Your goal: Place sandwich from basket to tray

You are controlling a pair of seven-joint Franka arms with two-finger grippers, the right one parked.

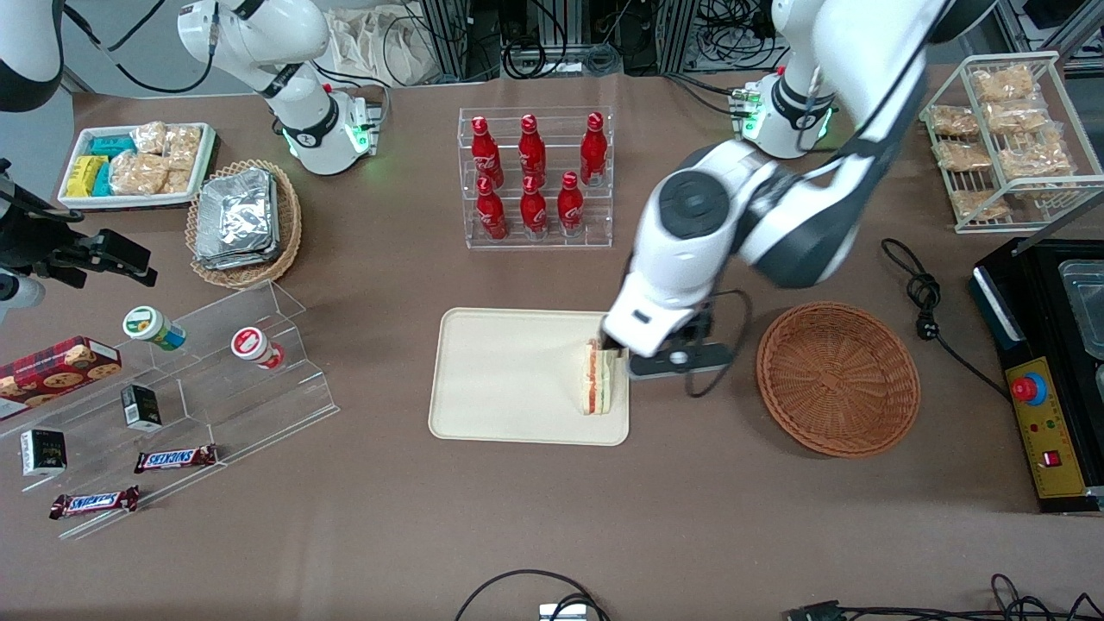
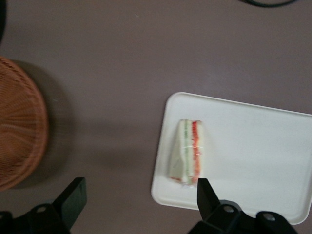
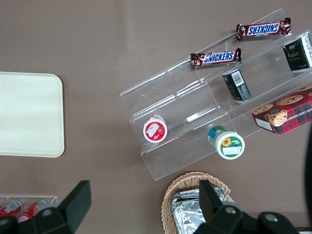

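Observation:
The sandwich, a pale bread wedge with red and green filling, lies on the cream tray, close to the tray's edge on the working arm's side. My left gripper hangs high above that edge, open and holding nothing. In the left wrist view the sandwich rests on the tray, apart from both fingers, and the gripper spans bare table and the tray's rim. The reddish-brown wicker basket sits beside the tray toward the working arm's end, with nothing in it; part of the basket shows in the wrist view too.
A clear rack of red bottles stands farther from the camera than the tray. A tan basket of foil packets and an acrylic stepped shelf lie toward the parked arm's end. A black cable and a black machine flank the wicker basket.

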